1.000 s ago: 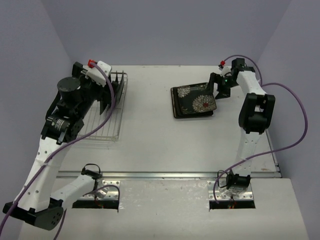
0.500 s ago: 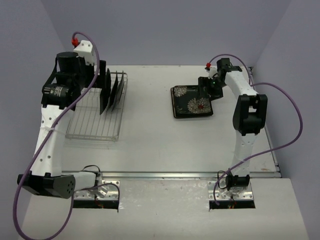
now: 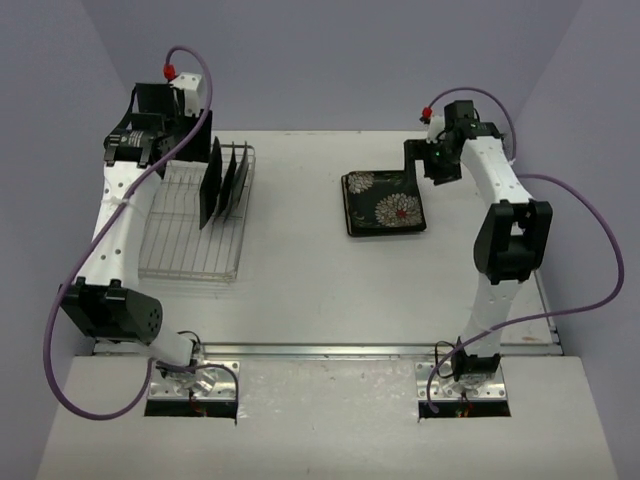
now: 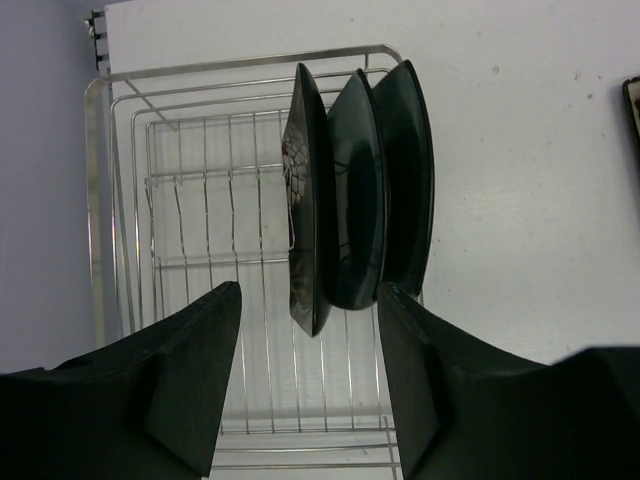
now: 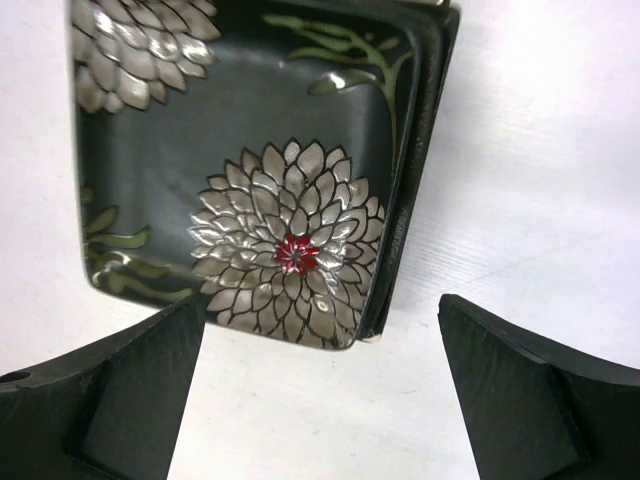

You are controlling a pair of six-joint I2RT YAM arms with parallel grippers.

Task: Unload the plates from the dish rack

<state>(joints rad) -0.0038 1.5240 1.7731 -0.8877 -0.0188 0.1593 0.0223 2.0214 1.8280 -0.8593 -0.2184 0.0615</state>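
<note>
Hovering over the rectangular silver wire dish rack (image 3: 190, 250) at the left of the top view, the left gripper (image 4: 308, 300) has its jaws apart with nothing between them. In the wrist view its two dark fingers frame the rack from above without touching it. Three glossy black plates (image 3: 225, 180) stand on edge in the rack's far end, packed close and leaning together, the leftmost showing a white flower pattern. The right gripper (image 5: 320, 310) is spread wide and empty just above the stack of square black plates with white chrysanthemum motifs (image 3: 385, 203), which lies flat on the white table (image 3: 300, 290) right of centre. Judged state: part unloaded, three plates left. Risks: the plates sit so close that a finger coming down may not fit between them, so it could wedge, take two at once, or tip the neighbours over. The glazed rims look slippery, so an edge pinch could let a plate swing or drop. The wire rack looks light and may drag or lift with a plate that catches in its bars. Against one second ago: the left arm has lowered its wrist and moved it from over the rack's far end to the upper left and its jaws have narrowed. The right gripper has risen a little, with barely any sideways movement. Rack, its three plates and the stack are unmoved.
</note>
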